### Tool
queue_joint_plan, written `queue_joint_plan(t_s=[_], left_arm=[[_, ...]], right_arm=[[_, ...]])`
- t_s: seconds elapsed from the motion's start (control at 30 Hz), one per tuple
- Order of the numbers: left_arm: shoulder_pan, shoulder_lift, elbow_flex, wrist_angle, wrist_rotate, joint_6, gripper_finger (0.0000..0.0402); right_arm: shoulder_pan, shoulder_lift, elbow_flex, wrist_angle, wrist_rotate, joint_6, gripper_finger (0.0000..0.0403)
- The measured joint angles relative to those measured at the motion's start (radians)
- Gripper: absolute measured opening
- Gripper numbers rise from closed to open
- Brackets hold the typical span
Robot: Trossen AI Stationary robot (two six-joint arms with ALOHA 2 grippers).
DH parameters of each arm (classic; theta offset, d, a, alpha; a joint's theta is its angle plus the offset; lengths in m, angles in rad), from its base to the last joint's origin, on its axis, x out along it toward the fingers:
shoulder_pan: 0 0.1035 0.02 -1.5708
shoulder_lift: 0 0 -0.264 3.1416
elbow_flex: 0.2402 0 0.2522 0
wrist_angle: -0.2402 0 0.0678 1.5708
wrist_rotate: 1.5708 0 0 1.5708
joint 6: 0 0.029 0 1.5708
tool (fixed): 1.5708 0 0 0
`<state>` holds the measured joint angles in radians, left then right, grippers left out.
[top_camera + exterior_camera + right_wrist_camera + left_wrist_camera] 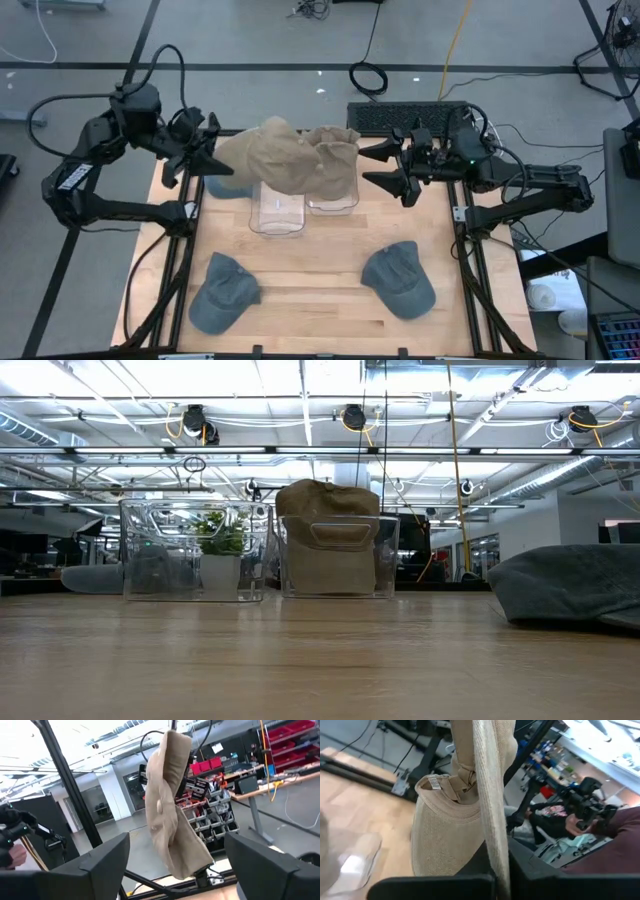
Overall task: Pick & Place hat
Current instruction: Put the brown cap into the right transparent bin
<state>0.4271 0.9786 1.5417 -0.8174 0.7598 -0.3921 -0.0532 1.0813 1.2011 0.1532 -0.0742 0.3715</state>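
This is a robotics lab or workshop in an open industrial hall. 2 dark arms (100,160) are mounted on a metal frame around a wooden table (320,290), with cables (368,75) trailing over a grey floor marked with black tape lines. A black mesh panel lies at the table's far edge. The low view shows an exposed ceiling with pipes, strip lights (300,380) and hanging cable reels (352,417). The right wrist view shows red parts bins (280,742) on shelving and a workbench (260,790).
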Motion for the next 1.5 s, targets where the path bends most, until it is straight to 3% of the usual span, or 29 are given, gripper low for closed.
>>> queue_joint_plan(t_s=[0.47, 0.73, 1.3, 1.5], left_arm=[[-0.005, 0.046, 0.0, -0.013, -0.082, -0.006, 0.0009], [-0.028, 0.086, 0.0, 0.034, -0.081, -0.006, 0.0009], [-0.059, 0.138, 0.0, 0.14, -0.105, -0.04, 0.0008], [-0.064, 0.139, 0.0, 0.14, -0.119, -0.048, 0.0008]], right_arm=[[0.0, 0.03, -0.001, 0.008, 0.1, 0.043, 0.0334], [0.001, 0.033, 0.003, 0.016, 0.104, 0.036, 0.0334], [0.001, 0.178, 0.131, -0.006, 0.045, -0.052, 0.0333], [0.002, 0.177, 0.132, -0.008, 0.044, -0.07, 0.0287]])
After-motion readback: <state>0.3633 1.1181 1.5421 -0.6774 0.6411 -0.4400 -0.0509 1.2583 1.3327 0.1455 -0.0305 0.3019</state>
